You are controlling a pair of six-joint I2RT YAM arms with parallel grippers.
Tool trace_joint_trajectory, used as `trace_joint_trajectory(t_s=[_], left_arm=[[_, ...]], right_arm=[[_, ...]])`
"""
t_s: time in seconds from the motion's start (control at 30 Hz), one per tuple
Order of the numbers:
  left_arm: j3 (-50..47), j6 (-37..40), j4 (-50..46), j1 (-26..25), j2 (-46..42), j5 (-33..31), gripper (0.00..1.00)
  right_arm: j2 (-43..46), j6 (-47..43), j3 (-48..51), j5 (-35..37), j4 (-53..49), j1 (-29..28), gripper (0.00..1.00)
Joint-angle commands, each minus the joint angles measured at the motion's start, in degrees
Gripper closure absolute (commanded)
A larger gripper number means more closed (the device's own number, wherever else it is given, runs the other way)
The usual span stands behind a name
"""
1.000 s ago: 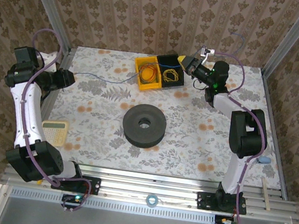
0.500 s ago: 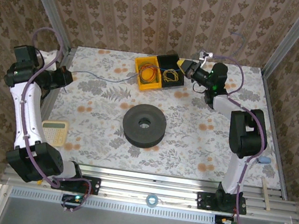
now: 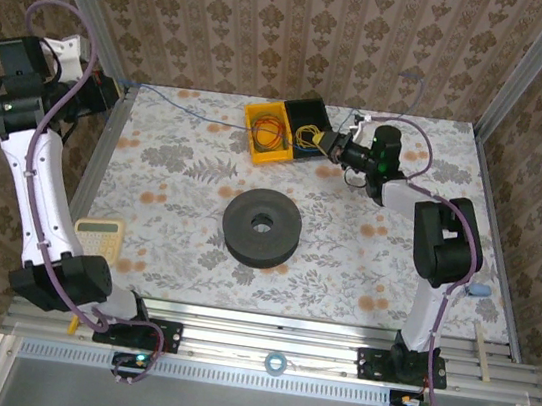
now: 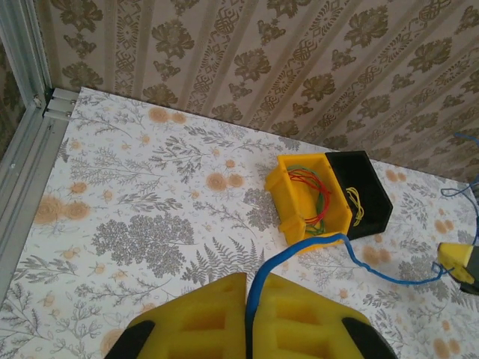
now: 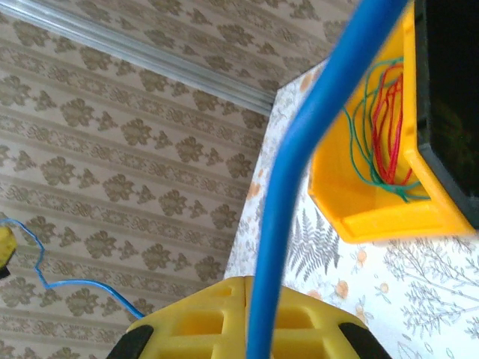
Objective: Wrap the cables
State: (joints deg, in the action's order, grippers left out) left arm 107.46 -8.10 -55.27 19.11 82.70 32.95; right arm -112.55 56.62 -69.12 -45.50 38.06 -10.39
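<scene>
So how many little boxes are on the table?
2. The yellow box sits at the far middle of the table, and the black box touches its right side. None looks hidden.

White links & black joint housings on left arm (image 3: 37, 180) & right arm (image 3: 444, 243); thick purple cord (image 3: 57, 3) loops along each. Right wrist has green LED (image 3: 383, 160). Yellow blocky fingers w/ rect. pockets, black shoulders on left tool (image 4: 249, 288) & right tool (image 5: 247, 292).

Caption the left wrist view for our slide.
Left gripper shut on the blue cable, which runs past the yellow bin.
</scene>
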Motion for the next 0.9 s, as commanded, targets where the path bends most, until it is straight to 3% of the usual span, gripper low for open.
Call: trace_joint_trajectory(t_s=[0.0,0.23,0.37,0.6,0.8,0.87], left_arm=[[3.09,-2.58,4.41,0.36,0.75,-5.44,1.0],[4.54,-2.19,6.35,-7.99,3.66,-12.99,1.0],[4.4,-2.08,7.13,-13.35,4.53,-18.18,1.0],[1.59,-2.51,9.91,-17.87,3.6,-21.54,1.0],[3.5,-1.34,8.89,-18.67,4.94,-20.46,1.0],[5.53,-0.79,7.75,-18.72,5.85,-19.99,1.0]], right_arm=[[0.8,-4.57,2.25,0.7,-4.75,1.52,1.0],[3.59,-7.95,3.98,-1.5,-9.39,1.34,0.99],[5.47,-11.5,0.39,-3.04,-16.43,1.34,0.92],[7.81,-11.17,-4.93,-3.37,-20.47,0.8,0.64],[11.27,-9.2,-6.15,-4.78,-21.8,-0.22,0.24],[13.87,-9.75,-5.35,-4.85,-22.7,-0.95,0.17]])
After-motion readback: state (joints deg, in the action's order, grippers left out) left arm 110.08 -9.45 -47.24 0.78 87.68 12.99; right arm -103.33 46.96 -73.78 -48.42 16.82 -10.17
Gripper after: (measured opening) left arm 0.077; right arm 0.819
